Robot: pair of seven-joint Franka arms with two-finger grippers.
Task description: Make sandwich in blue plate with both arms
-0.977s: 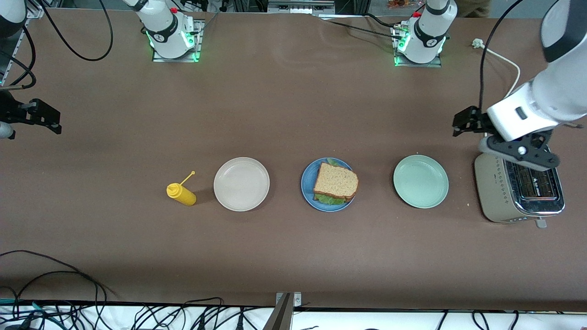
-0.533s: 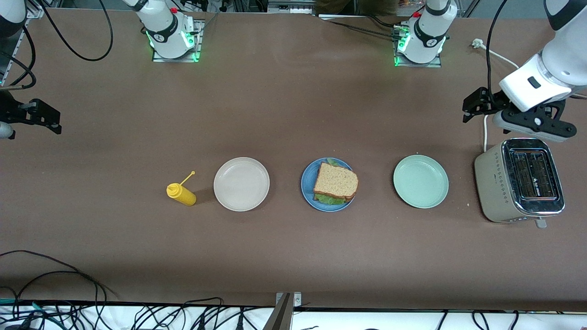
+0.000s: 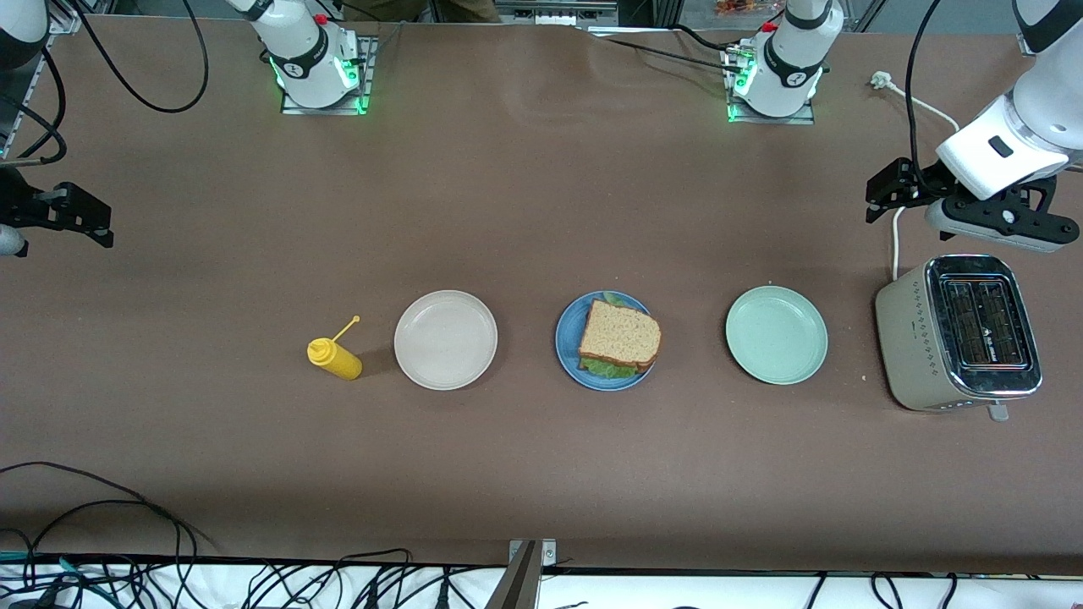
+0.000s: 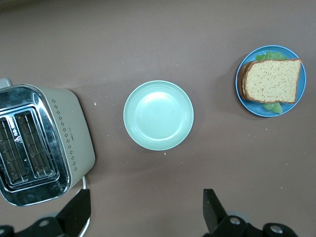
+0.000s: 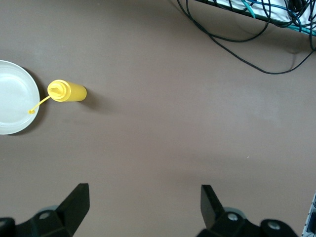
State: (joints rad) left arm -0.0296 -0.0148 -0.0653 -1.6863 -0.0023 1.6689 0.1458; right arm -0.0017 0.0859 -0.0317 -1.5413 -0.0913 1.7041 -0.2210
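Observation:
The sandwich, two brown bread slices with a green lettuce leaf sticking out, lies on the blue plate at mid-table. It also shows in the left wrist view on the blue plate. My left gripper is open and empty, up in the air over bare table beside the toaster at the left arm's end; its fingers are wide apart in the left wrist view. My right gripper waits open and empty over the right arm's end, also seen in the right wrist view.
A pale green plate and a silver toaster stand toward the left arm's end. A beige plate and a yellow squeeze bottle stand toward the right arm's end. Black cables lie along the near edge.
My left gripper has moved off the toaster toward the arms' bases. The right arm, the plates and the sandwich have not moved.

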